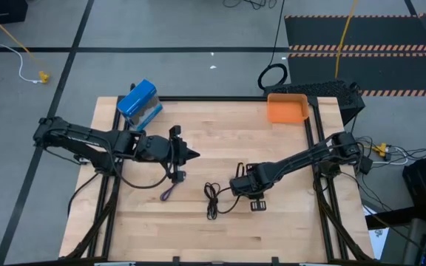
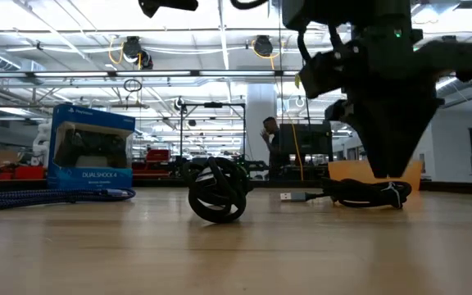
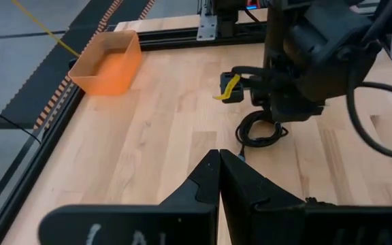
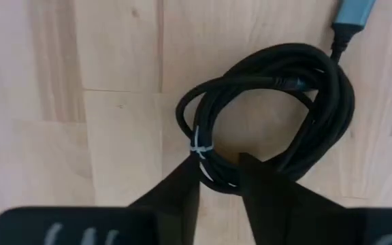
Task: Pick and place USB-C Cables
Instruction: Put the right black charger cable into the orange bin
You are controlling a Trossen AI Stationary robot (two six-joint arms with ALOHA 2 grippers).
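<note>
Where the wooden table [image 1: 287,222] sits, right hand [image 4: 220,178] slightly open, straddling coiled cable [image 4: 271,116].

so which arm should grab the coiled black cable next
The right. The right gripper hangs directly over the coiled black cable, its fingers straddling the strand beside the white tie. The left gripper sits shut, off to the side above the purple-blue cable, pointing toward the right gripper.
</note>
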